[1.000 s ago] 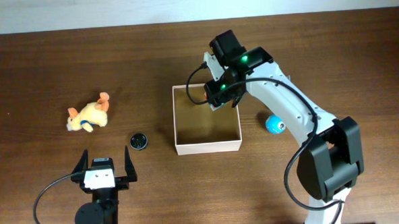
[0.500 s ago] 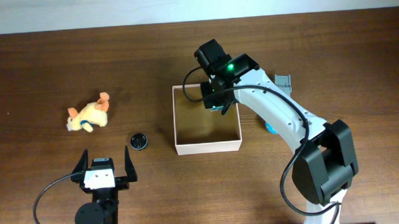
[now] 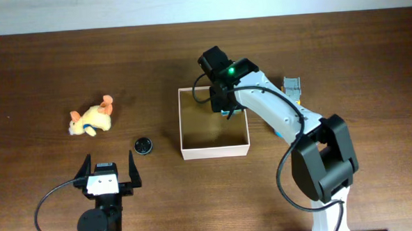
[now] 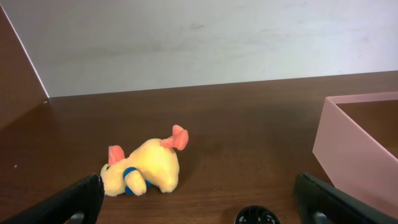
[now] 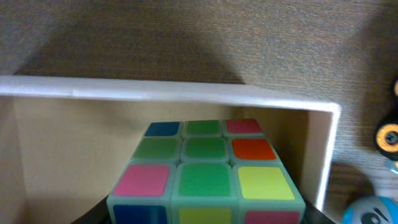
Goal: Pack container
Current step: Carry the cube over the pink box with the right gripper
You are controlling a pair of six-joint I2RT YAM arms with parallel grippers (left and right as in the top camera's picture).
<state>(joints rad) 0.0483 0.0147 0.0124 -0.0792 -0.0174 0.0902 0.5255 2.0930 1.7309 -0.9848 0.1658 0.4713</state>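
From overhead, the container (image 3: 214, 151) sits mid-frame with the right gripper (image 3: 226, 108) over its upper right corner, and the left gripper (image 3: 110, 161) at lower left is spread wide, holding nothing. The left wrist view has a plush toy (image 4: 146, 171) lying left of centre. In the right wrist view, the right gripper is clamped on a colourful puzzle cube (image 5: 205, 174) over the container's corner.

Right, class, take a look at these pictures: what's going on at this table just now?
The right pincer grips a colourful puzzle cube inside the far right corner of the box. Whether the cube touches the bottom cannot be told. The left pincer sits open and holds nothing. A plush toy and a small black disc lie on the table outside the box.
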